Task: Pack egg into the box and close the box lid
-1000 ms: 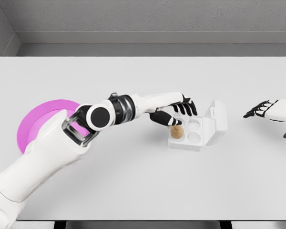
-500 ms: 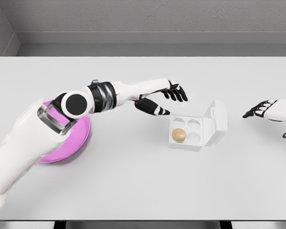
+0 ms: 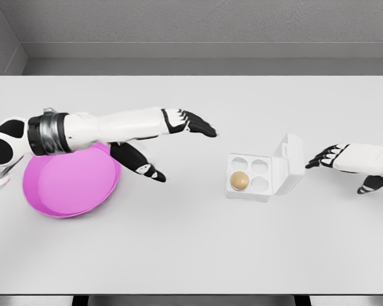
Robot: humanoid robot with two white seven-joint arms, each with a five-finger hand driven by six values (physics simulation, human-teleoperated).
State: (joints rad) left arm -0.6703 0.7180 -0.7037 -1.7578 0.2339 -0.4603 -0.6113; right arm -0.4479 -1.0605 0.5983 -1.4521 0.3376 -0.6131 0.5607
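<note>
You had a smooth matte white table (image 3: 191,248), flat and plain, with a grey wall behind it. The box (image 3: 266,169) was white, glossy plastic-looking, square with rounded corners, four round wells in its tray; its hinged lid (image 3: 292,156) stood up, tilted back on the right side. The egg (image 3: 239,181) was tan-brown, dull, oval, sitting in the front-left well; the other three wells looked bare. A shallow round magenta bowl (image 3: 70,185), smooth with a thin rim, sat at the table's left. Your left hand (image 3: 172,137) hung above the table between bowl and box, well apart from the box, black segmented fingers (image 3: 201,126) spread and pointing right, thumb (image 3: 143,167) dropped low toward you, gripping nothing. The arm was white shell with a ribbed metal ring near the elbow. Your right hand (image 3: 335,158) sat just right of the lid, near it, contact not clear; fingers loosely extended toward the lid, nothing held
</note>
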